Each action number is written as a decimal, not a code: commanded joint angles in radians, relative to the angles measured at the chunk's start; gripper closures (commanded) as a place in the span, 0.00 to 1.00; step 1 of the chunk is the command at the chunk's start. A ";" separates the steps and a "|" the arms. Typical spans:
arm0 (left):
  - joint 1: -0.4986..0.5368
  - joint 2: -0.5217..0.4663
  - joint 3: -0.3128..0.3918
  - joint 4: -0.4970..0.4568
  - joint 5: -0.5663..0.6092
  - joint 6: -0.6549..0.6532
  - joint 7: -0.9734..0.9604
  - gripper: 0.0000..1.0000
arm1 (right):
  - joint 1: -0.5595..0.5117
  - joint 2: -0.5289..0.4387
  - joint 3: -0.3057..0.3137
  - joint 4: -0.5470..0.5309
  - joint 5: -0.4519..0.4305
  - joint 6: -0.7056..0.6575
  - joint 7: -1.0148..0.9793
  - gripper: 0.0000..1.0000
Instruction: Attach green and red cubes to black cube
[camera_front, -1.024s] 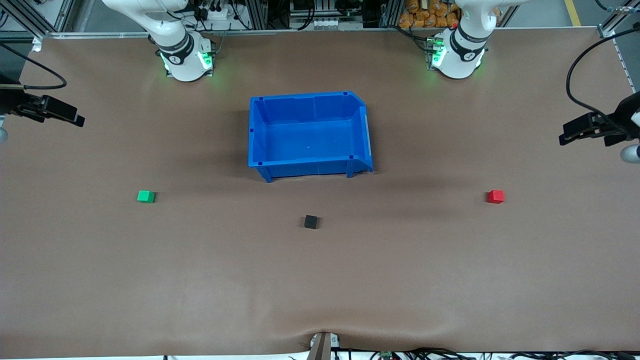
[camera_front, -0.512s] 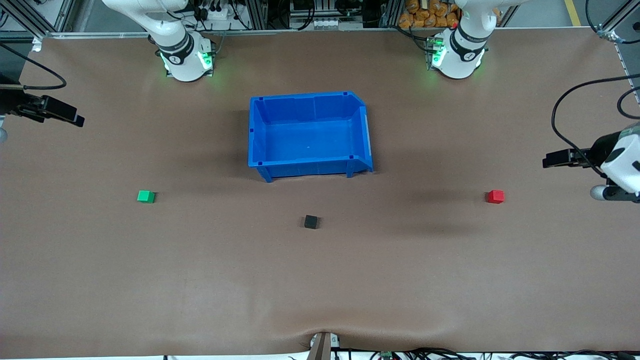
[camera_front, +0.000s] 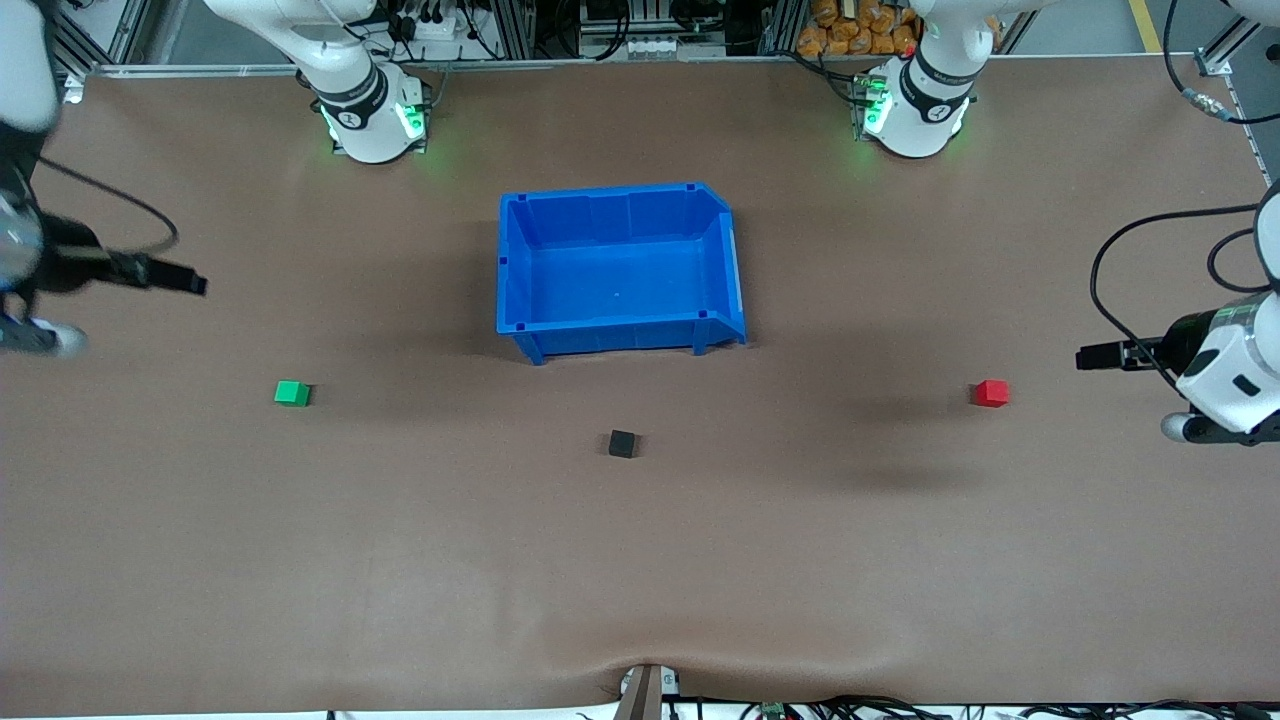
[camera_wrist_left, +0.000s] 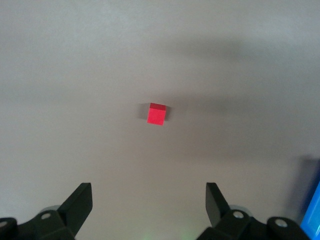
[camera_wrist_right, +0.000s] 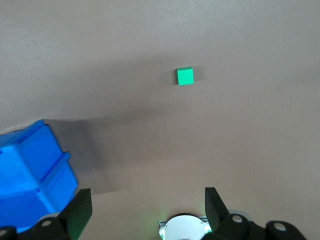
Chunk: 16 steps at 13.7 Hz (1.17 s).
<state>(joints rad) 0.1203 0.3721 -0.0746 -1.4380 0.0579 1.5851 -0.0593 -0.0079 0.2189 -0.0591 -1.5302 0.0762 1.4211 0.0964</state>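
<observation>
The black cube (camera_front: 622, 443) sits on the brown table, nearer to the front camera than the blue bin. The green cube (camera_front: 292, 393) lies toward the right arm's end and the red cube (camera_front: 991, 393) toward the left arm's end. All three stand well apart. My left gripper (camera_front: 1090, 356) hangs open over the table between the red cube and the table's edge. In the left wrist view the red cube (camera_wrist_left: 156, 114) lies ahead of the empty left gripper (camera_wrist_left: 149, 200). My right gripper (camera_front: 190, 283) is open over the table near the green cube (camera_wrist_right: 185, 76), and nothing is in the right gripper (camera_wrist_right: 148, 205).
The blue bin (camera_front: 620, 333) stands empty at the table's middle, between the two arm bases; its corner (camera_wrist_right: 30, 170) shows in the right wrist view. Cables run along the table edge nearest the front camera.
The left gripper has swung in over the table and come down toward the red cube. The right gripper has started moving in toward the green cube. The cubes have not moved.
</observation>
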 joint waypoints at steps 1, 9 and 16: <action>-0.011 0.040 -0.005 0.034 0.023 -0.005 -0.135 0.00 | -0.015 0.128 0.007 0.085 0.010 -0.022 0.017 0.00; -0.016 0.220 -0.014 0.021 0.053 0.145 0.009 0.00 | -0.055 0.186 0.005 -0.076 0.002 0.223 -0.032 0.00; -0.014 0.269 -0.016 -0.151 0.076 0.355 0.042 0.00 | -0.084 0.191 0.005 -0.378 0.001 0.692 -0.141 0.00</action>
<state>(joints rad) 0.1025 0.6632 -0.0867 -1.5256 0.1140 1.9000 -0.0272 -0.0770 0.4295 -0.0667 -1.8254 0.0758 2.0092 -0.0198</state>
